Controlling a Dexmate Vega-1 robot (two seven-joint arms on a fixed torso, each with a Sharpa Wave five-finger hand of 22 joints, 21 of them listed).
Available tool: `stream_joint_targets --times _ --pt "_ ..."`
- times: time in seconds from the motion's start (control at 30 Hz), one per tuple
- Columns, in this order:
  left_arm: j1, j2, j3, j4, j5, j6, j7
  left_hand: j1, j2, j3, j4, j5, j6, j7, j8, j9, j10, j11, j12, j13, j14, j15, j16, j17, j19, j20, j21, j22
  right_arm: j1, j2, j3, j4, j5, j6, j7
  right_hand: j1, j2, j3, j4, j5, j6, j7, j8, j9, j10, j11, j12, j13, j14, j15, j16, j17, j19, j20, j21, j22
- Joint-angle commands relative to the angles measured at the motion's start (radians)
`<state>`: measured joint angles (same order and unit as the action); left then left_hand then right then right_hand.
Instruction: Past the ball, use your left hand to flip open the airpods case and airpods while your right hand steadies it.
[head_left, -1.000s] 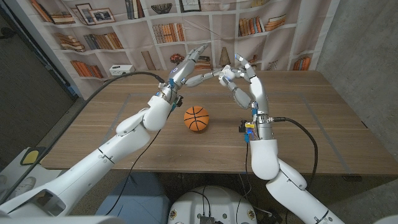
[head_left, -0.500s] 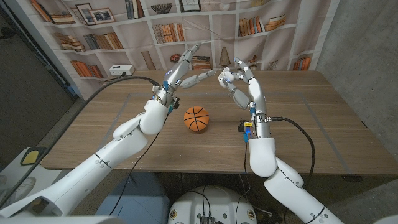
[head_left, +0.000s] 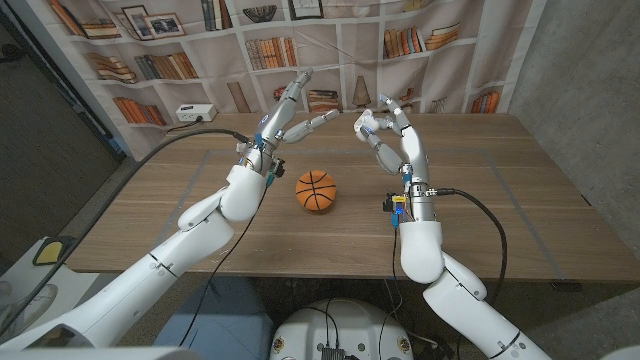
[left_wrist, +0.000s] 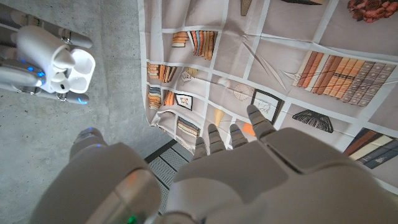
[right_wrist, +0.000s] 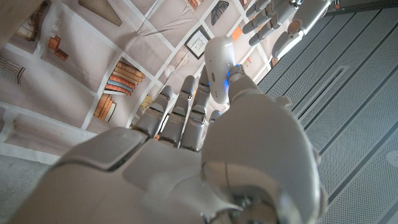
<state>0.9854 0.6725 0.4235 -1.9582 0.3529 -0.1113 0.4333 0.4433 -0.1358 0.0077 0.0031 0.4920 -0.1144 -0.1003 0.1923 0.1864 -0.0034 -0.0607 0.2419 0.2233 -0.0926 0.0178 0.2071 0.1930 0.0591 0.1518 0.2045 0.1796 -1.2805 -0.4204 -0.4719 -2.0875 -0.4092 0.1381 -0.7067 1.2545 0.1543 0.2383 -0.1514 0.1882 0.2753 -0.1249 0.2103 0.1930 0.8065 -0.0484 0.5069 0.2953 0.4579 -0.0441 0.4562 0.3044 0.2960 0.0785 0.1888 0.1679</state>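
Above the bench, past the ball, we raise both hands.
Our right hand pinches the opened airpods case; our left hand hovers beside it, fingers spread.

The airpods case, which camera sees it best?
The left wrist view: the open airpods case shows large, held by the right hand. The head view shows it tiny in that hand. In the right wrist view its thumb hides only a little of it.

A wooden table is being backed by a bookshelf-printed curtain, and grey concrete wall is being shown at the right.
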Motion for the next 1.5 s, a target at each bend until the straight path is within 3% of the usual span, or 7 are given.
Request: stream_joint_targets --times 0.03,0.27,0.67,1.5 --pt "0.059 -0.008 -0.051 0.021 -0.067 -0.076 0.053 -0.001 0.007 -0.011 0.004 0.006 0.002 -0.004 0.004 0.001 0.005 -0.002 0.005 0.002 0.007 0.0 0.004 0.002 0.008 0.003 0.002 0.001 -0.005 0.013 0.005 -0.014 -0.004 -0.04 -0.029 0.006 -0.001 -0.005 -0.003 0.004 0.01 -0.001 -0.001 0.003 0.156 -0.153 0.003 0.002 0.009 -0.19 0.003 0.005 -0.001 0.002 -0.002 -0.001" --pt "0.128 0.002 -0.104 -0.001 -0.098 -0.126 0.08 -0.007 0.007 -0.018 0.007 0.007 0.006 -0.005 0.005 0.001 0.008 -0.002 0.006 0.002 0.01 -0.003 0.004 0.002 0.009 0.0 0.002 0.001 -0.022 0.018 0.008 -0.037 -0.007 -0.063 -0.049 0.008 0.0 -0.005 -0.003 0.005 0.01 0.0 -0.001 0.003 0.156 -0.153 0.004 0.003 0.011 -0.19 0.004 0.006 0.0 0.003 -0.002 -0.001" --pt "0.17 -0.03 -0.144 0.007 -0.109 -0.225 0.108 -0.017 0.003 -0.033 0.014 0.007 0.011 -0.007 0.006 0.001 0.007 0.002 0.005 0.001 0.016 -0.008 0.004 0.002 0.013 -0.003 0.002 0.002 -0.064 0.021 0.003 -0.059 -0.019 -0.072 -0.086 0.01 0.0 -0.006 -0.003 0.005 0.012 0.0 -0.001 0.004 0.157 -0.153 0.005 0.004 0.016 -0.19 0.007 0.01 0.001 0.003 -0.002 -0.001" --pt "0.244 -0.077 -0.201 -0.019 -0.125 -0.237 0.088 -0.034 -0.002 -0.059 0.024 0.004 0.012 -0.008 0.005 0.0 0.007 0.004 0.004 0.001 0.022 -0.016 0.002 0.002 0.015 -0.006 0.001 0.002 -0.097 0.013 0.066 -0.071 0.053 -0.013 -0.089 0.012 -0.001 -0.008 -0.002 0.006 0.014 0.004 -0.001 0.004 0.156 -0.152 0.005 0.003 0.024 -0.19 0.013 0.017 0.001 0.002 -0.002 -0.001"
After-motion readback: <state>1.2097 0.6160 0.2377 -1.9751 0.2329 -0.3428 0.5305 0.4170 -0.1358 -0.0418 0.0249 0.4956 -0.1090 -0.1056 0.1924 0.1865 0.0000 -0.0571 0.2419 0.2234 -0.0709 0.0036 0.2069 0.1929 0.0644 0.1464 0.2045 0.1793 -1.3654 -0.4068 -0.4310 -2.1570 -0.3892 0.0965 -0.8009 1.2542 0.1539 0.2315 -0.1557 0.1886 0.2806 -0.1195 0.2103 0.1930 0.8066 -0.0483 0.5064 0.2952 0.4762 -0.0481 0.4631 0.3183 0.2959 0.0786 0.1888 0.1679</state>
